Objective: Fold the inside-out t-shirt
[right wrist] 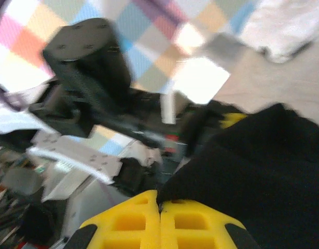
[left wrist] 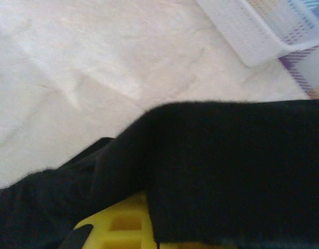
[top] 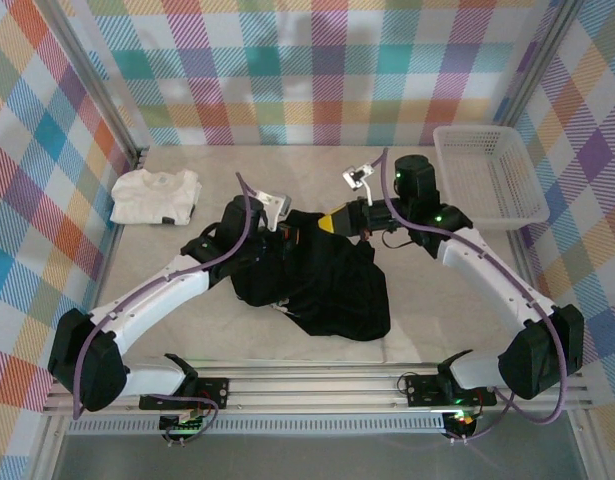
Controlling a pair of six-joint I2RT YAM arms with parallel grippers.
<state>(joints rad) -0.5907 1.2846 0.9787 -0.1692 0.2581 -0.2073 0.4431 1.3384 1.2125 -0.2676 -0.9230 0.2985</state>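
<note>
My left arm (top: 157,295) rises from its base at the near left corner and reaches up and to the right over the surface (top: 427,320). Its wrist ends at the top left edge of the inside-out t-shirt (top: 322,285). My right arm (top: 487,265) mirrors it. It climbs from the near right corner, bends at a raised elbow beside the basket (top: 487,175), then points back to the left. So my two wrists face each other near the middle of the surface, close together.

My left gripper (top: 292,230) is closed. From its own wrist camera I see one yellow finger (left wrist: 118,228) low in the frame. The black cloth of the t-shirt (left wrist: 226,171) lies over it in a thick fold, and I take that fold to be pinched. The other finger is hidden under the cloth.

My right gripper (right wrist: 159,220) is closed too. Its yellow fingers meet along a thin seam, and the edge of the black shirt (right wrist: 252,176) comes out right at that seam, so I have hold of it there. From above, this gripper's yellow tip (top: 332,222) sits at the shirt's top edge, just beside the left one.

The t-shirt hangs from both grips at its upper edge. The rest lies bunched and creased on the surface between my arms, spreading toward the near side. The right wrist view is blurred, but it shows my left wrist's dark motor housing (right wrist: 86,46) across from it.

A folded white t-shirt (top: 155,195) lies well apart at the far left. The white basket (left wrist: 263,31) stands at the far right.
</note>
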